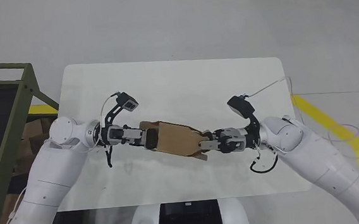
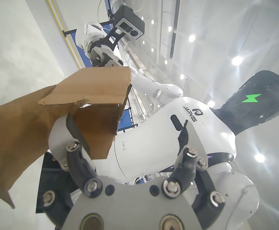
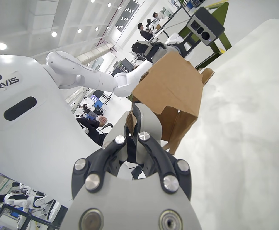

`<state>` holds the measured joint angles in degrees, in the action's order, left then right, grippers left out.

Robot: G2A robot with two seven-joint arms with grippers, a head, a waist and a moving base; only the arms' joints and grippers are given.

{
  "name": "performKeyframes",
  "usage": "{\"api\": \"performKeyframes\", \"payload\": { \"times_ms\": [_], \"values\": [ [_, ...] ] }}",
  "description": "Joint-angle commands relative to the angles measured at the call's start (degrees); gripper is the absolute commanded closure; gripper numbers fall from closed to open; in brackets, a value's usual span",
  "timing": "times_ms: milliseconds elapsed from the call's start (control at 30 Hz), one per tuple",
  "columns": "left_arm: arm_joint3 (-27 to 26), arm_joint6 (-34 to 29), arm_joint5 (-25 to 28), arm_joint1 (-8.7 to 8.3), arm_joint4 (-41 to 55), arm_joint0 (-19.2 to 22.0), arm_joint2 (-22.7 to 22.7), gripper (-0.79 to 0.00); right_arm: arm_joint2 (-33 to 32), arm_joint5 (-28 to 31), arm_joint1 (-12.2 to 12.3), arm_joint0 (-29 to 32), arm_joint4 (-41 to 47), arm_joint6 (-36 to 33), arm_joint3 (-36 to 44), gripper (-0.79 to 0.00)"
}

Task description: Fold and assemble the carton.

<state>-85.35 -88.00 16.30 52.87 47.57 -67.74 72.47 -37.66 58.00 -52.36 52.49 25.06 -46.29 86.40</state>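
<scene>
The right claw was pinched shut on a flap of the carton, mid-frame over the table in the top view, the left claw gaped open at its other end, and I judged you'd best grip this light, bendy cardboard near its creases.

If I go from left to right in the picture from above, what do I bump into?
Green frame → left claw → cardboard carton → right claw → yellow floor line.

White rounded arms trailing black cables — left claw and right claw: grey plates, black fingers, silver screws.
</scene>
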Motion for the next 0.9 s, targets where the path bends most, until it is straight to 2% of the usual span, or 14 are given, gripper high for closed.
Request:
{"api": "performKeyframes", "payload": {
  "times_ms": [0, 300, 367, 533, 667, 733, 800, 867],
  "values": [
    [0.16, 0.00, 0.00, 0.11, 0.11, 0.39, -0.67, -0.785, 0.47, 0.00, -0.19, -0.39, 0.13, 0.00, -0.19, 0.000],
    [1.06, 1.31, 1.31, 1.16, 1.21, 1.48, -2.72, -0.785, 2.29, 0.00, -1.39, -2.07, 0.69, 0.00, -2.95, 0.000],
    [1.30, 2.39, 2.39, 1.39, 0.25, 1.56, -3.14, -0.711, 2.80, 0.00, -1.76, -2.43, 0.86, 0.00, -3.45, 0.000],
    [0.58, 4.90, 4.90, 1.68, -4.28, 1.36, -4.65, -0.683, 3.62, 0.00, -2.56, -3.20, 1.15, 0.00, -4.54, 0.000],
    [0.53, 5.22, 5.22, 1.71, -4.36, 1.44, -4.93, -0.413, 3.89, 0.00, -2.96, -3.52, 1.26, 0.00, -5.04, 0.000],
    [0.52, 5.22, 5.22, 1.72, -4.09, 1.46, -5.03, -0.351, 3.96, 0.00, -3.09, -3.63, 1.28, 0.00, -5.20, 0.000],
    [0.51, 5.15, 5.15, 1.72, -3.90, 1.50, -5.08, -0.206, 4.02, 0.00, -3.18, -3.68, 1.39, 0.00, -5.37, 0.000],
    [0.45, 5.14, 5.14, 1.71, -3.96, 1.49, -5.13, -0.145, 4.03, 0.00, -3.25, -3.70, 1.58, 0.00, -5.65, 0.000]
  ]
}}
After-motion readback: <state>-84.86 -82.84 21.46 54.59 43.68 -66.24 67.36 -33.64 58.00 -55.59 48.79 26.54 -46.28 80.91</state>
